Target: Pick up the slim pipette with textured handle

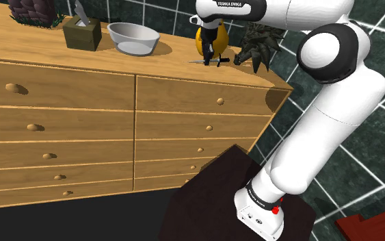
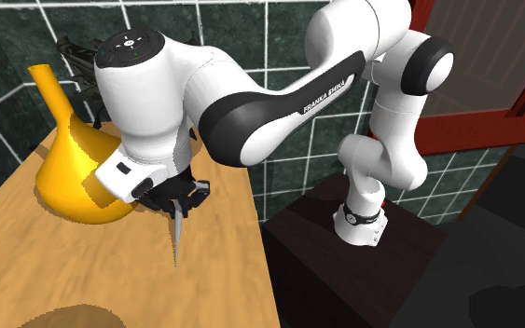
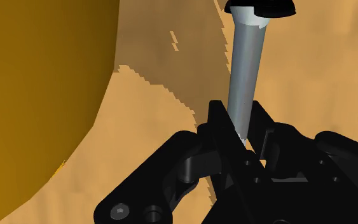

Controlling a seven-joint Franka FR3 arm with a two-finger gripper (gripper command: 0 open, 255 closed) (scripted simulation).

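Observation:
The slim pipette (image 3: 245, 60) has a grey shaft and a black end. My black gripper (image 3: 238, 118) is shut on that shaft, one finger pressing each side. In the second exterior view the pipette (image 2: 176, 238) slants down from the gripper (image 2: 180, 198), with its thin tip toward the wooden top (image 2: 111, 280). I cannot tell whether the tip touches the wood. In the shoulder view the gripper (image 1: 212, 59) stands over the dresser's right part and the pipette (image 1: 199, 61) sticks out to its left.
A big yellow flask (image 2: 72, 177) stands right beside the gripper, also seen as the yellow flask (image 1: 204, 37). On the dresser (image 1: 115, 65) are a grey bowl (image 1: 134, 37), a dark green box (image 1: 83, 32) and a dark spiky plant (image 1: 258, 46). The dresser's edge is close.

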